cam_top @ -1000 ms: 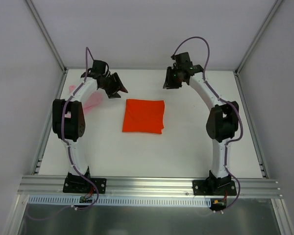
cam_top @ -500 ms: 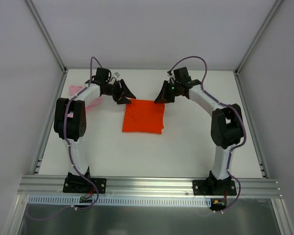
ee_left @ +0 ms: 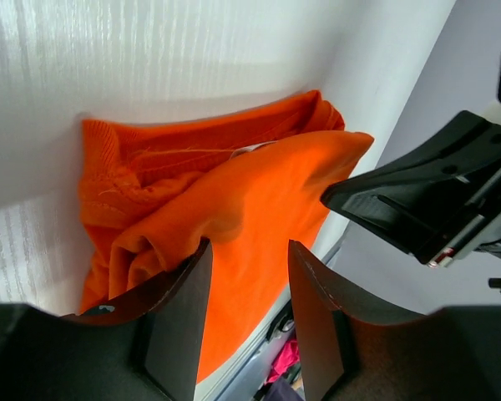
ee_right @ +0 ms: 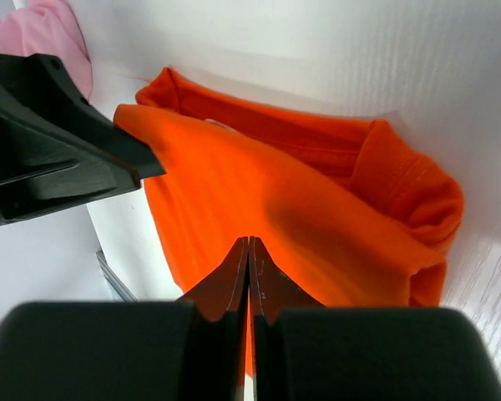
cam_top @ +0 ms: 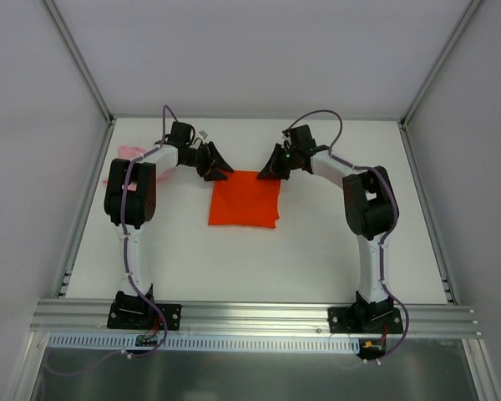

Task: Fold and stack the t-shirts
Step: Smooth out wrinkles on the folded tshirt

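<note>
The orange-red t-shirt [cam_top: 244,199] lies folded into a rough square in the middle of the table. The left wrist view [ee_left: 259,192] shows its bunched far edge and folds. My left gripper [cam_top: 220,171] is at the shirt's far left corner. Its jaws [ee_left: 249,246] stand apart, and the left fingertip touches a fold. My right gripper [cam_top: 268,170] is at the far right corner, shut, with its tips [ee_right: 250,241] just over the orange cloth [ee_right: 317,209]; no cloth shows pinched between them. The pale pink t-shirt [cam_top: 123,152] lies crumpled at the far left, partly hidden by the left arm.
Aluminium rails [cam_top: 88,200] run along both sides of the white table, and a wider rail [cam_top: 250,316] crosses the near edge by the arm bases. Pale walls enclose the back and sides. The pink cloth [ee_right: 46,38] lies to the left of the left gripper.
Both grippers have swung inward and down to the far corners of the orange shirt. The right gripper's jaws have shut and the left gripper's jaws have narrowed.
</note>
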`<state>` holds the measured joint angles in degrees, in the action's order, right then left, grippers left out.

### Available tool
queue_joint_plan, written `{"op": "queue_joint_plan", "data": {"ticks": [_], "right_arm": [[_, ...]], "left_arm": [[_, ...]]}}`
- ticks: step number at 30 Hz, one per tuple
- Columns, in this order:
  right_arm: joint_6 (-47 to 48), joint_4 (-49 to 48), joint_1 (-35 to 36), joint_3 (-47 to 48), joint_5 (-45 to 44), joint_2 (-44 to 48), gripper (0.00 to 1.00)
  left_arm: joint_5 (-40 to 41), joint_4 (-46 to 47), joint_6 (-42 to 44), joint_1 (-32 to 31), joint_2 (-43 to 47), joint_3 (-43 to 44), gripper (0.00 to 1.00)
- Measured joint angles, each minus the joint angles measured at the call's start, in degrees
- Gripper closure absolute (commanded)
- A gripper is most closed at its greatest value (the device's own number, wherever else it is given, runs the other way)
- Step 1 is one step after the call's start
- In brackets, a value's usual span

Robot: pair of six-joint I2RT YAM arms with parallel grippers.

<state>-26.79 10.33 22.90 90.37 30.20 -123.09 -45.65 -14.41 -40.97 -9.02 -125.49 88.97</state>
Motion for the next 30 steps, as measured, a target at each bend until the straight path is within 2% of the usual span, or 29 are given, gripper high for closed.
{"op": "queue_joint_plan", "data": {"ticks": [7, 14, 23, 26, 30], "right_arm": [[-2.4, -4.0, -1.6, -1.1, -1.5, -1.7, 0.99], [-1.7, -3.4, -3.6, -1.0, -4.8, -2.6, 0.99], [7.5, 8.7, -3.9, 9.4, -12.0, -4.7, 0.99], [10.8, 11.5, -3.9, 10.5, -15.3, -2.1, 0.99], [13.3, 16.2, -3.8, 10.2, -17.6, 5.1, 0.99]], "left_arm": [[1.6, 2.1, -1.7, 0.0, -1.4, 2.6, 0.59], [4.5, 1.1, -1.5, 0.1, -2.1, 3.4, 0.59], [10.4, -3.7, 1.6, 3.2, -1.9, 5.9, 0.57], [13.5, -7.2, 4.2, 4.3, -0.5, 8.1, 0.56], [20.2, -14.7, 7.0, 5.3, 5.6, 11.3, 0.53]]}}
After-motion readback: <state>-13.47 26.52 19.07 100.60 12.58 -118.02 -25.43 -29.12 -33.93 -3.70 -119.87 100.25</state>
